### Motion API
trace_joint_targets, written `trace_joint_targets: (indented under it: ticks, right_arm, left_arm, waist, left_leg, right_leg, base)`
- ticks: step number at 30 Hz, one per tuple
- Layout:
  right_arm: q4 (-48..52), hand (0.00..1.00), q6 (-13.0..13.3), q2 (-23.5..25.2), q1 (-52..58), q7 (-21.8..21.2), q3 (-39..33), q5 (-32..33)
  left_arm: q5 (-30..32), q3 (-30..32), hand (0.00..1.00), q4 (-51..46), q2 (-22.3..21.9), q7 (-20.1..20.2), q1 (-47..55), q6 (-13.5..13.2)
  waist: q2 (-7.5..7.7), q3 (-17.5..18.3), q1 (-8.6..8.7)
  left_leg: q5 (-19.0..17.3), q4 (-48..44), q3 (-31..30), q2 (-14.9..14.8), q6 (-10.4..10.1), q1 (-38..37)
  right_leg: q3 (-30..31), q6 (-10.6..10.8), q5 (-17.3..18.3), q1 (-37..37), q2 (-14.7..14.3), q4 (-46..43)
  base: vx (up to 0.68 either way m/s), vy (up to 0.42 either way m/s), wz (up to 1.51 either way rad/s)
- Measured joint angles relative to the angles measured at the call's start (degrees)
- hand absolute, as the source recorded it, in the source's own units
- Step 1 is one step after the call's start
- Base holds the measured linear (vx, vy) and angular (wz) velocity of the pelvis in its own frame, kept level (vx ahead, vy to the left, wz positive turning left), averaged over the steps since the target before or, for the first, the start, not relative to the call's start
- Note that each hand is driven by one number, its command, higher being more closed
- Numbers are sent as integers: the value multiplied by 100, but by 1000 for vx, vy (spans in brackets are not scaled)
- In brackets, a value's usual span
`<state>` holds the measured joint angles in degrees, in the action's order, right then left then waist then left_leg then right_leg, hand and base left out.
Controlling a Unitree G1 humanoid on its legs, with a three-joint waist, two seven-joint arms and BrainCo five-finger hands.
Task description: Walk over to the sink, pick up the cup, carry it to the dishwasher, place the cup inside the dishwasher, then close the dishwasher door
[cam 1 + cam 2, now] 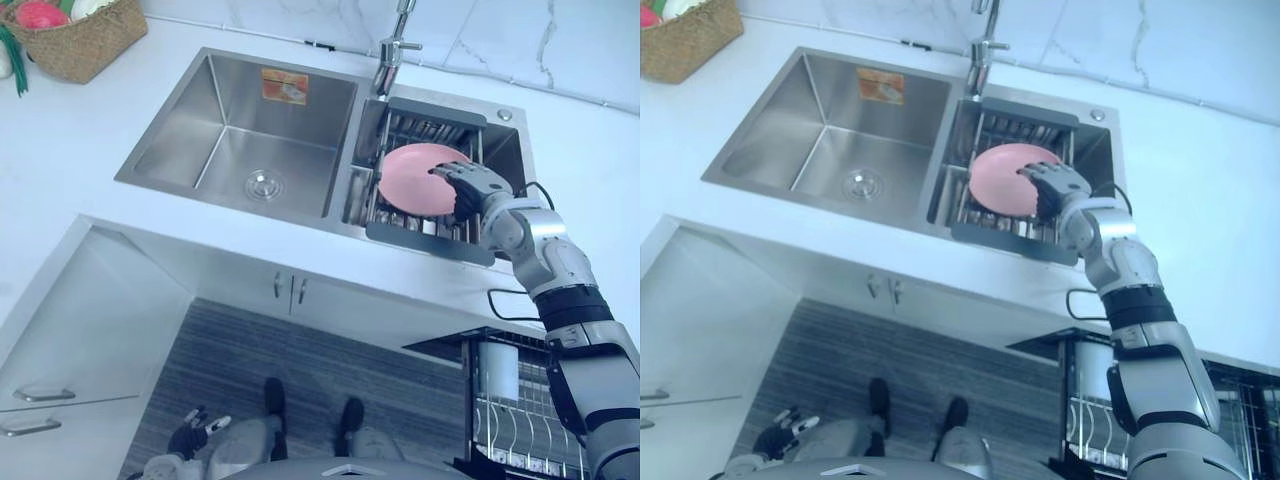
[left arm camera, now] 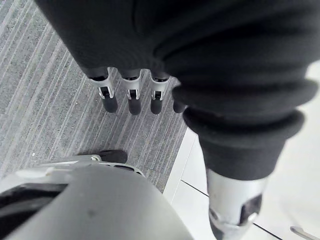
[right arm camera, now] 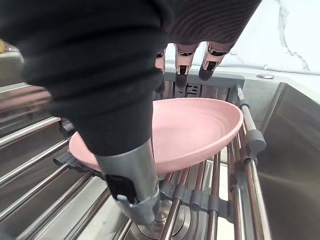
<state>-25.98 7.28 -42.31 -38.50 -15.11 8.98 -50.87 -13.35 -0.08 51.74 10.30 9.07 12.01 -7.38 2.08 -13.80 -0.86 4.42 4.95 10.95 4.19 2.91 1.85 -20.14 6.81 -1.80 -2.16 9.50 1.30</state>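
A pink shallow dish point(image 1: 412, 178) leans in the wire rack point(image 1: 430, 246) over the sink's right basin. My right hand point(image 1: 470, 188) reaches over the dish's right edge. In the right wrist view its fingers point(image 3: 182, 64) stretch straight out above the dish point(image 3: 200, 125), and the thumb point(image 3: 131, 182) stands in front of the near rim. Nothing is pinched, so the hand is open. My left hand point(image 1: 190, 432) hangs low over the striped floor, with its fingers point(image 2: 131, 97) relaxed and empty.
The faucet point(image 1: 392, 50) rises just behind the rack. The left basin point(image 1: 250, 130) holds nothing but its drain. A woven basket point(image 1: 85, 35) sits at the counter's far left. The open dishwasher's wire rack point(image 1: 520, 425) juts out at lower right, with a pale cup-like thing point(image 1: 500, 370) in it.
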Motion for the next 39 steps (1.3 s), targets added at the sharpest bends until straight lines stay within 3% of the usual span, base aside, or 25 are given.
trace_joint_targets:
  ticks: [24,25,34,39]
  right_arm:
    - [-232,0,-4,-46,-38,-71,215,-259]
    - [-233,100,-3,-46,-47,-53,216,-301]
    - [-235,100,-1,-46,-142,503,224,-492]
    - [-235,100,45,-46,-142,1046,229,-715]
  left_arm:
    - [-10,-4,0,-4,5,-12,-72,-1]
    - [-23,-4,0,-4,5,-14,-77,-1]
    - [-54,-7,0,-42,5,-24,-121,-11]
    - [-55,-9,0,-58,3,-100,-123,-57]
  waist:
    - [0,-171,-18]
    - [-7,-181,-20]
    - [-41,-311,-49]
    - [-44,-352,-47]
  left_leg:
    - [19,-1,-60,5,-5,106]
    - [24,-1,-71,5,-5,112]
    - [65,0,-147,3,-56,161]
    - [92,0,-154,4,-19,216]
  right_leg:
    - [-92,3,0,75,-1,16]
    - [-96,2,0,81,-2,16]
    - [-138,-4,4,98,-10,12]
    - [-147,-7,-4,141,-11,10]
  base:
    - [0,0,0]
    - [0,0,5]
    - [-12,-16,4]
    - [-2,-14,0]
